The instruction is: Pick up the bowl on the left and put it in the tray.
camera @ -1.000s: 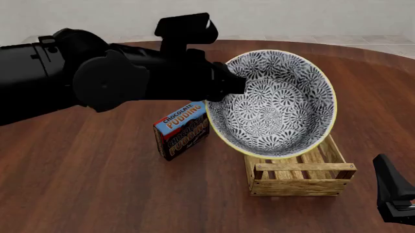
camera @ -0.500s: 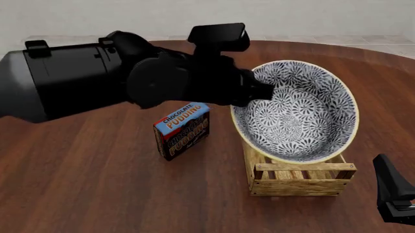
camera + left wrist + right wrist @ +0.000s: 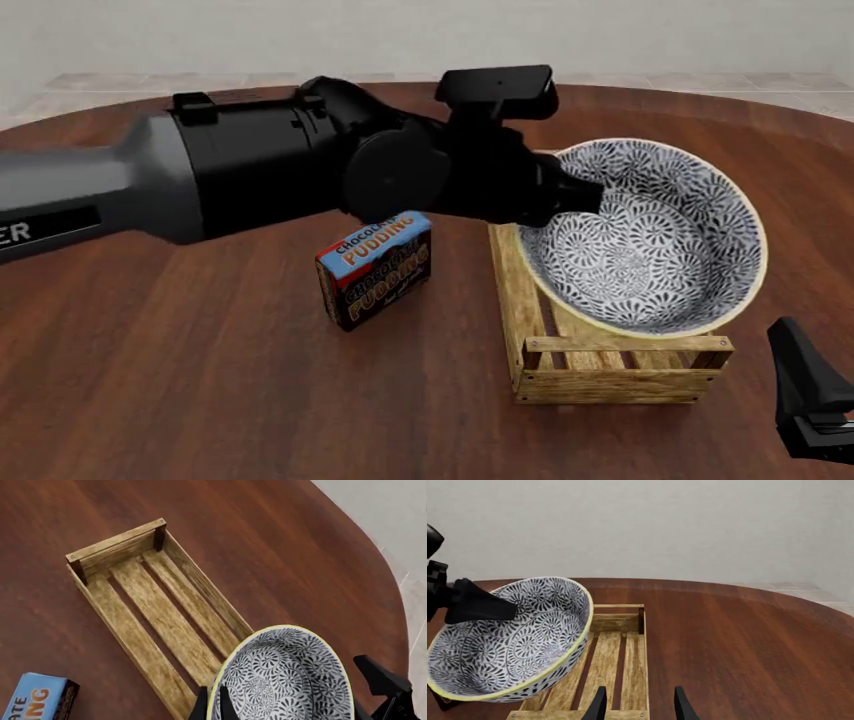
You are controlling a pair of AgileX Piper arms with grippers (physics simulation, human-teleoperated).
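Nearest to me, at the front right corner of the table (image 3: 200, 400), the right gripper (image 3: 636, 702) waits low with its two fingers spread apart and nothing between them; in the front view only a dark part of it shows at the edge (image 3: 811, 400). Just beyond it sits the tray (image 3: 534, 300), a long wooden crate with a slatted bottom and a crossbar at each end, lying lengthwise away from me (image 3: 127, 625) (image 3: 620, 660). Over the near half of that tray hangs the bowl (image 3: 647, 240), blue-and-white flowered with a pale yellow rim, tipped so its inside faces toward me and to the left. From the right wrist view it looks lifted above the slats rather than resting on them (image 3: 507, 635), though I cannot tell whether its underside touches the crate's side. The left gripper (image 3: 567, 195) pinches the bowl's rim on the left side, one finger inside and one outside, seen close at the rim (image 3: 212, 705). To the left of the tray, apart from it, a chocolate pudding box (image 3: 375, 268) stands upright on the wood. Farther back the big dark left arm (image 3: 240, 180) reaches in from the left.
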